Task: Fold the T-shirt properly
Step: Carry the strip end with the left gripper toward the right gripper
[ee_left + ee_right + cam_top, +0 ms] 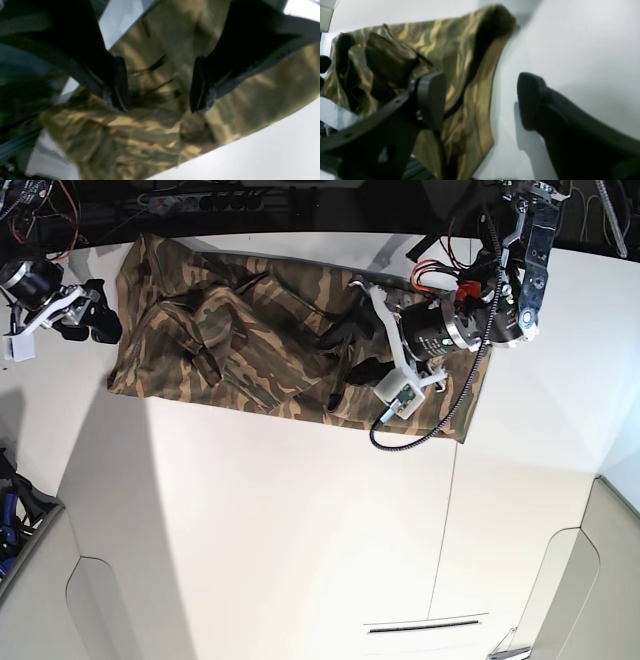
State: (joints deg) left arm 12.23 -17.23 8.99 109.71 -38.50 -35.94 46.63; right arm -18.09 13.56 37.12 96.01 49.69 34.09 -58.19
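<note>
1. Across the far half of the white table [300, 530], the T-shirt [250, 370] lies as a long camouflage band, bunched and creased near its middle, not flat.
2. Left gripper [160, 85] hovers well above the cloth toward the shirt's one end, jaws spread wide, nothing between them.
3. Right gripper [481, 100] sits at the opposite end, jaws also wide and empty; one fingertip [431, 97] is over the hem, the other over bare table.
4. Both views show folds and a dark pocket of doubled fabric near the middle.
5. Risk: a pinch here may catch one layer only, so the fold drags crooked.
6. Risk: the bunched middle may get locked under the next fold, leaving a lump.
7. Risk: the left arm's dangling cable [420, 430] rests over the cloth and could snag it.
</note>
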